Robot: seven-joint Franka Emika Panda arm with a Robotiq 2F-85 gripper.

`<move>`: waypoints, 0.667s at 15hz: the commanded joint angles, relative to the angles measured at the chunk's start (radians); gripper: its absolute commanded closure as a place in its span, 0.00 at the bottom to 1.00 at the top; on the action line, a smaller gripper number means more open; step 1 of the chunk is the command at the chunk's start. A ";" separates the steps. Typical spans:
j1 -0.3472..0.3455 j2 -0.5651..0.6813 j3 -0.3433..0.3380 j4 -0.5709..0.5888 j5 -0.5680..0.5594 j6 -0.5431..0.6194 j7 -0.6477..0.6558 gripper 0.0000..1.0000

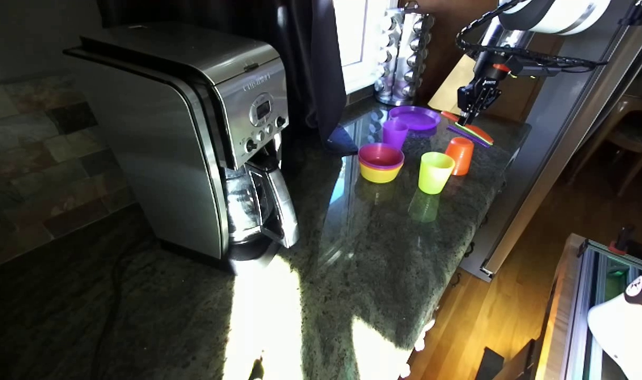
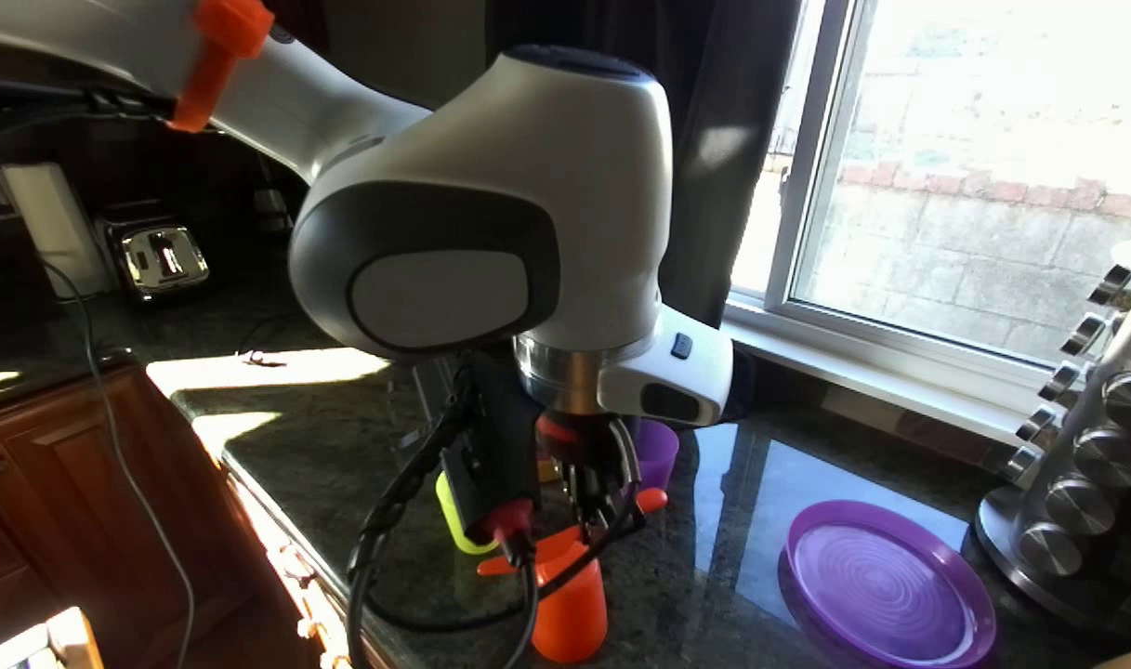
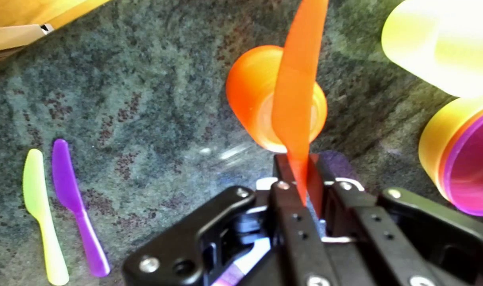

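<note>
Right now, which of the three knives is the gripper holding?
The orange knife: it alone is pinched in the gripper, while the yellow-green knife and the purple knife lie side by side on the counter.

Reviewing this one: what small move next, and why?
I'd probably ease the gripper sideways, toward the yellow-green knife and purple knife, before any lowering: it holds the orange knife, which overlaps the orange cup in the wrist view, so descending here might knock the cup.

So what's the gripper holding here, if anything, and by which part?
The gripper holds an orange knife at its narrow neck, about where blade meets handle.
</note>
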 commanded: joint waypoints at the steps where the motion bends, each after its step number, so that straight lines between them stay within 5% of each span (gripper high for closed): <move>1: 0.022 0.000 0.005 -0.014 -0.005 0.003 0.019 0.96; 10: 0.018 0.029 0.015 -0.011 -0.086 0.020 0.098 0.96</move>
